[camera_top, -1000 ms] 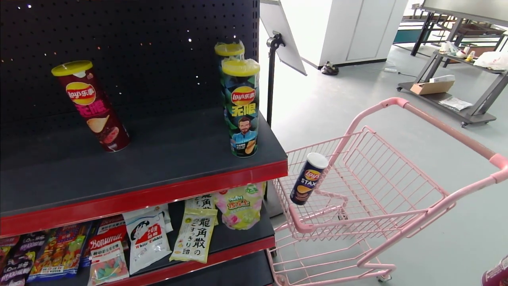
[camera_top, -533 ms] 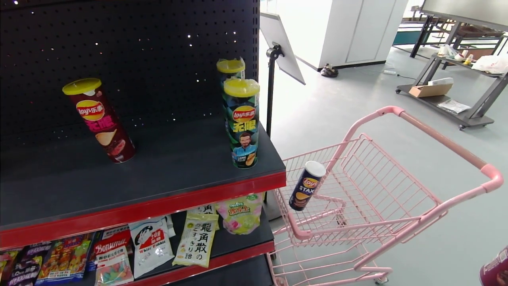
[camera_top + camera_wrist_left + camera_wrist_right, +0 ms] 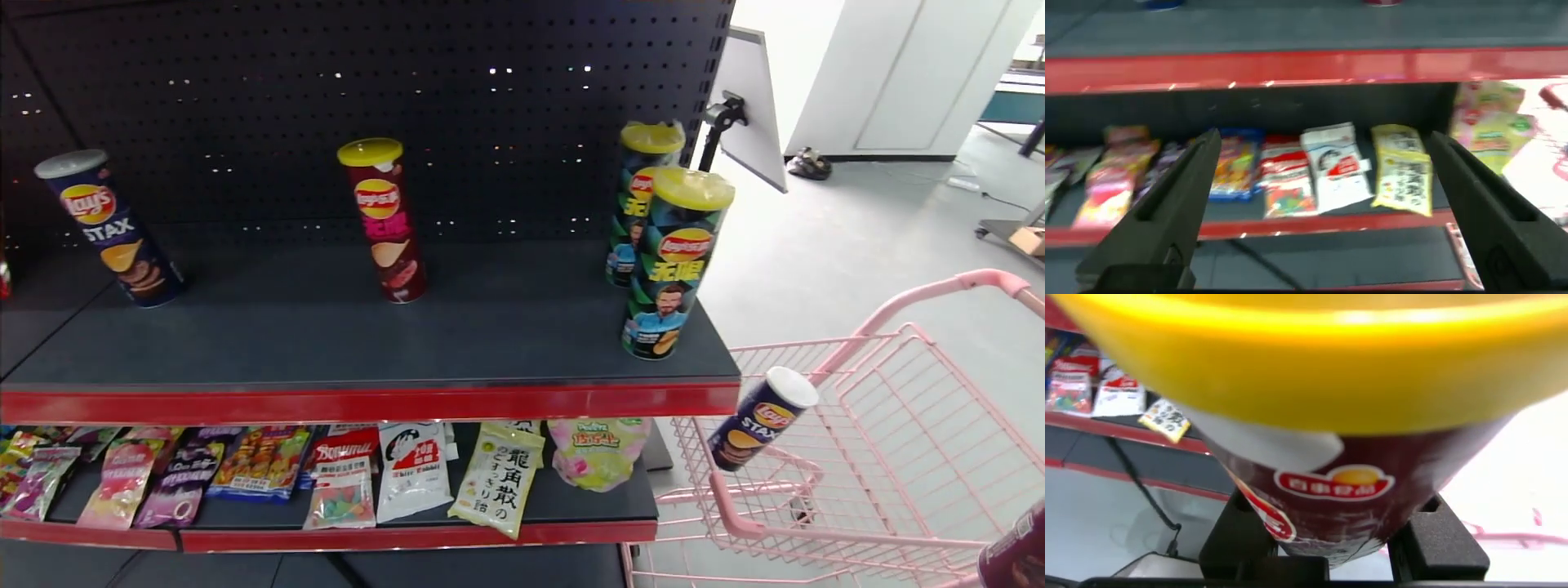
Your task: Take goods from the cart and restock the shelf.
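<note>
Head cam has swung left along the shelf; goods unmoved. R gripper clamps maroon chip can between both fingers. L gripper spread wide, nothing between fingers, facing snack bags.

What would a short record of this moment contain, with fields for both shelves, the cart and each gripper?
Top shelf: four upright cans; from the left, blue shelf can, maroon shelf can, front green can, rear green can behind it.
Lower shelf: a row of snack bags.
Cart: pink, right of the shelves, one blue cart can leaning inside.
Left gripper: fingers open, empty, facing the lower shelf.
Right gripper: shut on the held maroon can, yellow lid.
</note>
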{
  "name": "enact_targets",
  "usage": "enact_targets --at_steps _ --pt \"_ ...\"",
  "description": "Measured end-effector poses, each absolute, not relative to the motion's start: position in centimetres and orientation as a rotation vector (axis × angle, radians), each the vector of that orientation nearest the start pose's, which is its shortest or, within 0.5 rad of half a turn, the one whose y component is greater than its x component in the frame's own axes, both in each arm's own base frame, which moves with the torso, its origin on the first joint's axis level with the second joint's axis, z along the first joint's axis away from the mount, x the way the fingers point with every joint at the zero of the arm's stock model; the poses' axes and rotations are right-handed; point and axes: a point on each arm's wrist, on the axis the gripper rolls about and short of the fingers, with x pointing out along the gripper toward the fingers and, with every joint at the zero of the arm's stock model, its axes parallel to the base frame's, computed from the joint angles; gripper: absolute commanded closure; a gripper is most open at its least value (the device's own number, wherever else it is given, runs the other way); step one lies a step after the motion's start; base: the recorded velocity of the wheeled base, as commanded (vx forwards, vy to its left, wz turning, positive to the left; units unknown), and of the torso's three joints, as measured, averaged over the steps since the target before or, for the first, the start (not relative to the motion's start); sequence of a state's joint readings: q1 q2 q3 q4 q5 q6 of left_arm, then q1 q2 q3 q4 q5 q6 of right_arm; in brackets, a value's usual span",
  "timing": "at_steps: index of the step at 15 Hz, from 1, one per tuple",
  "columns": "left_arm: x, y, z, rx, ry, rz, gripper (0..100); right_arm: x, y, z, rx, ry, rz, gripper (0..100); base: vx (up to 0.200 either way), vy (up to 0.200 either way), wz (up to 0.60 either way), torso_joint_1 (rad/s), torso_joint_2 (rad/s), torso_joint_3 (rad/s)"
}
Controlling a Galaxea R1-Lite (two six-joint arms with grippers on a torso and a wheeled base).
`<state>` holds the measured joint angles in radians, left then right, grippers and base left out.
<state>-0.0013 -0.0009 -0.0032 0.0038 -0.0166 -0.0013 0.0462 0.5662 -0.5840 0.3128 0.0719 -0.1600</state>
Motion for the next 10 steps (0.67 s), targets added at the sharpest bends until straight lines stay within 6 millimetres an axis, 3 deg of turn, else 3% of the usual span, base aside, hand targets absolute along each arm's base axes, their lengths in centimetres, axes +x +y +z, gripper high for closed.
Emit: enact_targets --at_steps 10 --pt "-2.3 0.0 7.6 -0.001 0.001 -0.019 0 -0.5 0.1 19.4 -0.148 0.177 0.131 100 0.000 0.200 0.00 0.004 0.00 0.003"
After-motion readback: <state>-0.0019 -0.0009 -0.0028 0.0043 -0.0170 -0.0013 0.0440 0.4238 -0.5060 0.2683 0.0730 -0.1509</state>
